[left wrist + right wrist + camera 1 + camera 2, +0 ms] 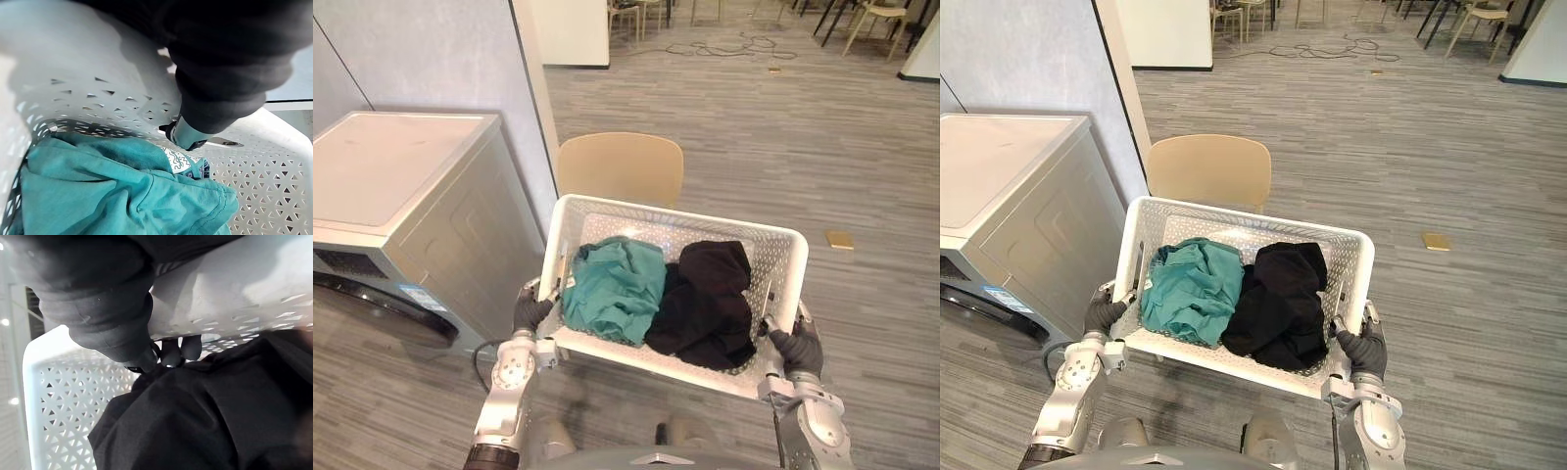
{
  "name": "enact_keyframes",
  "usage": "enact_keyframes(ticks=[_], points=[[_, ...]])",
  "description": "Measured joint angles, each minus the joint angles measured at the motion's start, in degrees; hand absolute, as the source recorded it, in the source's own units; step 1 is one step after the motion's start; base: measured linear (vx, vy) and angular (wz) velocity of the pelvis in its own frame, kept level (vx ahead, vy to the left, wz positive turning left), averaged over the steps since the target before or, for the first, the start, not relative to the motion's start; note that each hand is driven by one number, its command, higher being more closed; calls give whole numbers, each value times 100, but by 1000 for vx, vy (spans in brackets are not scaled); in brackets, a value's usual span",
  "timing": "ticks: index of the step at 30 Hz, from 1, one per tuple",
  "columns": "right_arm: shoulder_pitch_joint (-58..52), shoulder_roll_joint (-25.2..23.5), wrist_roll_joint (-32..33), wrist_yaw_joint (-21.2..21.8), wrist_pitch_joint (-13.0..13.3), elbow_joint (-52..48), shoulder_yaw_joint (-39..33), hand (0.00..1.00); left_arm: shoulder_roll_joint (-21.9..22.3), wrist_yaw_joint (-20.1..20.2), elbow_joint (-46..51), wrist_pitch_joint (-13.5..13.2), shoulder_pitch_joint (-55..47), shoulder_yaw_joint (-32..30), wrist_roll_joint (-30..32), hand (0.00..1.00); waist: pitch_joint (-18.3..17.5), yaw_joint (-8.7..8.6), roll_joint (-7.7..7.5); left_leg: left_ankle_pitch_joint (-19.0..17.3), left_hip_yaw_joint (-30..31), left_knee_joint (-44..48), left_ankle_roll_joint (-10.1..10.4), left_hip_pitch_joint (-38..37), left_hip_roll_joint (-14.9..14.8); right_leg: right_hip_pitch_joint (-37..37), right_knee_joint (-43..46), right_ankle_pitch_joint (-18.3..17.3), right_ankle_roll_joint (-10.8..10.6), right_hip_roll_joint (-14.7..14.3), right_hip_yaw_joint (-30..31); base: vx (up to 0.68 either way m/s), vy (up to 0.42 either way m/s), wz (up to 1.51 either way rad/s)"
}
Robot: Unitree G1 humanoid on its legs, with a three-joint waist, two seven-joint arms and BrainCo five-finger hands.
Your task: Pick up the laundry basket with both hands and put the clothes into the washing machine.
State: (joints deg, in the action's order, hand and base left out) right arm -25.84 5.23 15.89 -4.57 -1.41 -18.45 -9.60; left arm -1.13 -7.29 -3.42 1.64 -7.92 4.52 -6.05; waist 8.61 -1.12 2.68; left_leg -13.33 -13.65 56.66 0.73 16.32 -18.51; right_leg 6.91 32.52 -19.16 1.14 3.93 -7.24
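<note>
I hold a white perforated laundry basket (pixel 607 217) off the floor in front of me. My left hand (pixel 530 309) is curled over its left rim, and my right hand (pixel 799 348) grips the right rim. Inside lie a teal garment (pixel 617 284) on the left and a black garment (pixel 710 299) on the right. The left wrist view looks past my left hand (pixel 225 58) at the teal garment (pixel 112 191) against the basket wall (pixel 274 166). The right wrist view has my right hand (pixel 102 293) hooked over the rim above the black garment (pixel 205 416). The washing machine (pixel 401 211) stands to my left.
A tan chair (pixel 620 166) stands just beyond the basket, next to a grey wall panel (pixel 440 59). The machine's dark door (pixel 382 311) is at its lower front. A small flat tan piece (pixel 839 239) lies on the floor to the right. Chairs and cables sit far back.
</note>
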Motion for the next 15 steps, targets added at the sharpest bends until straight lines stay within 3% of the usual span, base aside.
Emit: enact_keyframes(ticks=[1,2,3,4,7,10,12,13,15], points=[[2,13,0,0,0,-2,0,100,2,-2,1,-2,-2,7,0,100,2,34,-5,-155,-148,-886,40,-36,270,-96,-145,56,-88,58,-23,235,115,-7],[7,38,2,0,4,-5,-1,100,5,-3,0,-24,7,14,0,100,-24,61,23,122,-207,-2150,56,-178,556,-98,-180,105,-245,98,5,292,147,-16],[81,66,5,3,5,70,18,100,-34,-8,-39,-53,37,2,-2,100,-44,97,33,413,-211,-2640,89,-240,733,-73,-151,49,-363,140,111,304,120,-10],[140,-30,-24,2,-10,139,31,100,-112,-37,-131,-50,95,0,0,100,-60,73,-107,478,-212,-2951,71,-341,985,-78,-318,104,-478,294,198,256,91,-1],[143,-50,-62,5,-11,141,-15,100,-110,-46,-183,-42,161,48,1,100,-36,38,-167,393,-263,-3133,-93,-400,1312,-122,-426,187,-623,576,219,295,152,18],[204,-135,-280,19,-10,301,-27,100,-184,-45,-187,-20,180,67,18,100,15,7,-279,304,-350,-3430,-202,-883,1599,17,451,368,-886,813,460,193,108,7],[341,-220,-280,39,-8,566,-26,100,-304,-46,-187,-9,221,67,31,100,10,-18,-305,281,-344,-3588,-243,-1056,1592,264,887,418,-805,885,562,138,30,0],[404,-278,-280,40,-9,674,-13,100,-380,-47,-187,-3,269,60,65,100,0,-26,-318,259,-332,-3606,-258,-1073,1565,414,908,257,-685,895,592,107,-29,-1],[515,-269,-282,52,-9,775,-19,100,-444,-49,-188,-1,338,61,63,100,21,-25,-284,190,-294,-3560,-215,-1030,1470,735,782,167,-661,915,639,71,-84,-3]])
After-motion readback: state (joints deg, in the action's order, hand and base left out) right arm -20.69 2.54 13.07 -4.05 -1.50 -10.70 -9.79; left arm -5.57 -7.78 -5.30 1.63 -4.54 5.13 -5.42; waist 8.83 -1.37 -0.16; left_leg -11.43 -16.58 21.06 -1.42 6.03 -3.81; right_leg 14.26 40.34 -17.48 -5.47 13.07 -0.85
